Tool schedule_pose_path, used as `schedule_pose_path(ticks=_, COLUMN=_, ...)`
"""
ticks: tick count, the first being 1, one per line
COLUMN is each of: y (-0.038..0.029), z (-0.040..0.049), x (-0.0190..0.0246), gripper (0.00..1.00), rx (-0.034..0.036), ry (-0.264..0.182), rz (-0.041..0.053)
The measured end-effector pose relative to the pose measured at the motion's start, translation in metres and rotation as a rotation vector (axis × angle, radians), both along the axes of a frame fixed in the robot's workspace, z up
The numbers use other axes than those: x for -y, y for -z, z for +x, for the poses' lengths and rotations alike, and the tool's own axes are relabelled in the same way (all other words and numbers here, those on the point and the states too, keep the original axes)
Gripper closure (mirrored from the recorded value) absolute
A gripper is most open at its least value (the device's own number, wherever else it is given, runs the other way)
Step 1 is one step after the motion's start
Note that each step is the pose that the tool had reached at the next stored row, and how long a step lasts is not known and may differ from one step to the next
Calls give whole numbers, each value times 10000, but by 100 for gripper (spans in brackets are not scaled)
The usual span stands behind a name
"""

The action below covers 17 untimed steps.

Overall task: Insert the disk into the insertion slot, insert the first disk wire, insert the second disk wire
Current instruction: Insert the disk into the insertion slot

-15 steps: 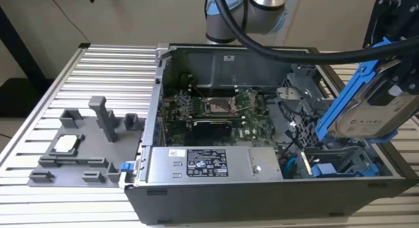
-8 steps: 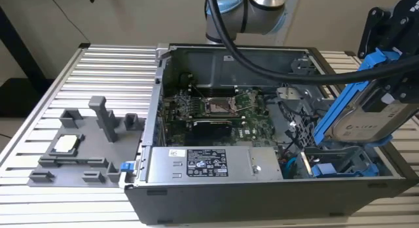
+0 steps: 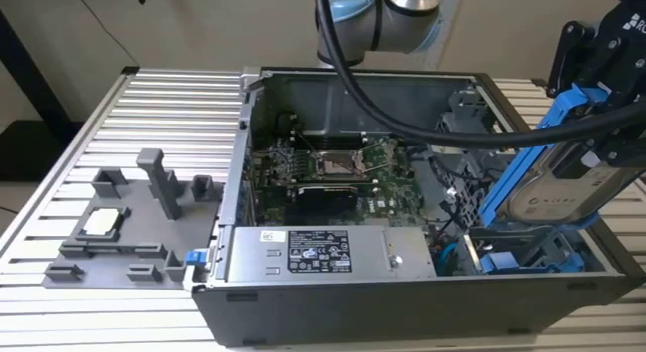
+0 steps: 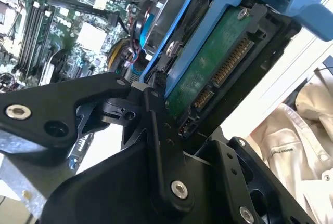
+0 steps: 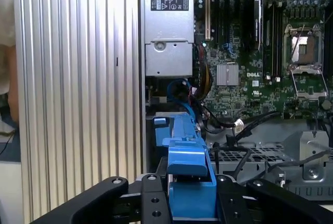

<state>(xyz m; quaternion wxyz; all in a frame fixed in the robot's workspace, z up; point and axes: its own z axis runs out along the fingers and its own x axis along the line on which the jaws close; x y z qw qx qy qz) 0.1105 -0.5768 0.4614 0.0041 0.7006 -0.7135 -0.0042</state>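
The gripper (image 5: 191,195) is squeezing the disk (image 3: 550,189) tight between its two fingers. The disk is hanging tilted, with its long side almost standing up and its low end pointing down. The insertion slot (image 3: 520,246) is sitting just under that low end, in the corner of the computer case (image 3: 404,314) on the exterior view's right.

A robotics lab — ribbed aluminium table (image 3: 151,95), opened computer case (image 3: 404,314), robot arm (image 3: 389,19).
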Motion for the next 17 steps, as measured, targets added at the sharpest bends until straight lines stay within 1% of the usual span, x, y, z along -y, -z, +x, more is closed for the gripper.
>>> schedule_pose_path(ticks=6, y=68, z=1, x=-1, gripper=67, rx=0, ry=0, rz=69)
schedule_pose_path(ticks=13, y=158, z=25, x=0, gripper=67, rx=-4, ry=-15, rz=73)
schedule_pose_path(ticks=15, y=182, z=44, x=0, gripper=67, rx=-23, ry=-32, rz=73)
schedule_pose_path(ticks=17, y=202, z=66, x=0, gripper=67, rx=-71, ry=-59, rz=72)
